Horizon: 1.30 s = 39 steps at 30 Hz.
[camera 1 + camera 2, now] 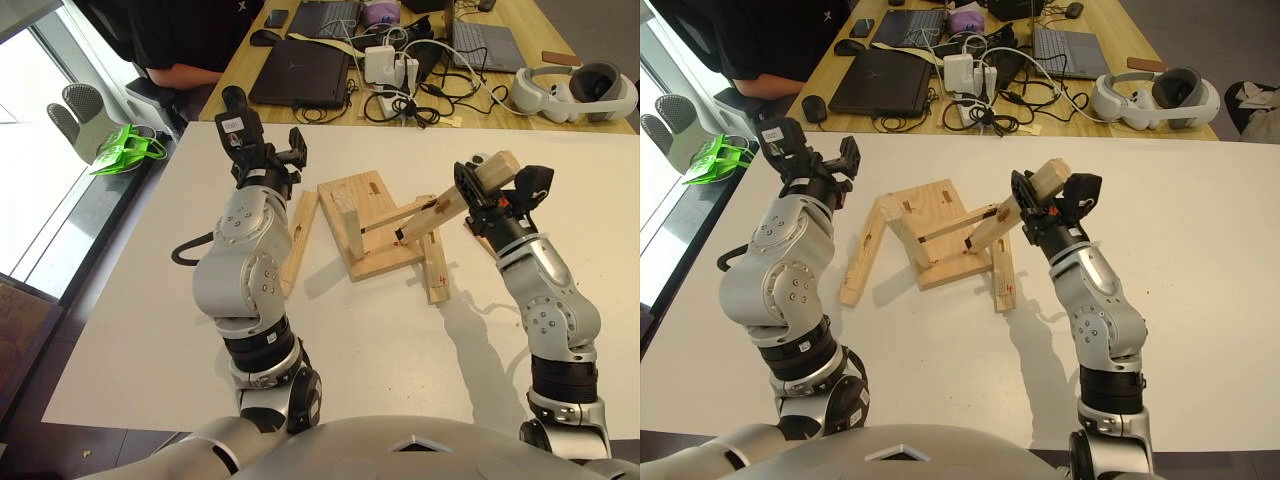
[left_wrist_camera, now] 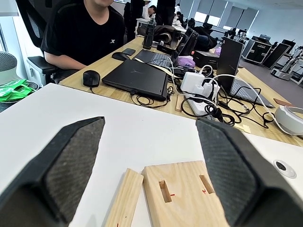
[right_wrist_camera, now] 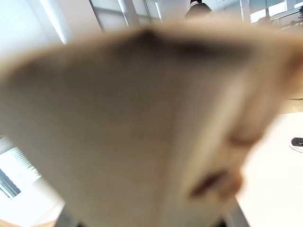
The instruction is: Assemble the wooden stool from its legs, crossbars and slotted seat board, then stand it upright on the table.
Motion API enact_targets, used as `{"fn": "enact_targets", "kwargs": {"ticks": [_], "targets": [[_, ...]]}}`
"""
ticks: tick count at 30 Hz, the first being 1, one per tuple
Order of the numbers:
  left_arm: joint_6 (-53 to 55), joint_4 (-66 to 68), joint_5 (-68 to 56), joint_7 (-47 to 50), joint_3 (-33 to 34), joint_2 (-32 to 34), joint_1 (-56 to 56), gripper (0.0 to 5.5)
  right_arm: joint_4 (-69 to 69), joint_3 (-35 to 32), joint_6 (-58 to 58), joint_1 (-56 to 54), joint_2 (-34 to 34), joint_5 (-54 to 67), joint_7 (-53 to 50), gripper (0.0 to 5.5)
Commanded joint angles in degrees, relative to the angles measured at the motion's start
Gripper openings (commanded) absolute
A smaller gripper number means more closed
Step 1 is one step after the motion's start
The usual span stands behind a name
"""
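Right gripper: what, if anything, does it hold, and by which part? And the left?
Right gripper holds a wooden leg near its raised end. Left gripper is open and holds nothing.

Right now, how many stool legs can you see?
4: one leg in the right pincer, one standing on the seat board, one lying left of it, one lying right of it.
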Motion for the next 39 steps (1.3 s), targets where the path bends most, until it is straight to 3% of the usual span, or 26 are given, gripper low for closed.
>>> {"fn": "enact_targets", "kwargs": {"ticks": [1,14,23,29,36,39], "targets": [[-1.2,0.5,-0.4,1.0,-0.2,-1.7,1.6,3.55,4.5,2.4,7.2,-1.7,-3.0,-2.0,1.9,1.00],[-4.7,2.0,-1.4,2.0,2.3,0.7,3.3,3.55,12.7,2.7,14.0,-10.0,-9.9,-3.2,11.5,1.00],[-5.1,2.6,-1.7,2.5,3.0,1.8,3.2,3.55,11.1,11.1,5.4,-10.2,-14.2,-12.6,17.6,1.07],[-4.0,2.2,-1.8,2.5,3.3,2.6,3.3,3.55,11.9,8.0,3.5,-8.0,-11.1,-11.6,13.3,1.09],[-3.0,2.3,-2.0,2.1,3.5,3.5,2.7,3.55,13.2,-2.3,9.8,-7.2,-2.0,-2.2,4.0,1.10],[-2.7,2.4,-2.2,1.9,3.5,3.9,2.3,3.55,12.3,-2.6,10.3,-6.2,-1.0,-2.9,2.6,1.10]]}}
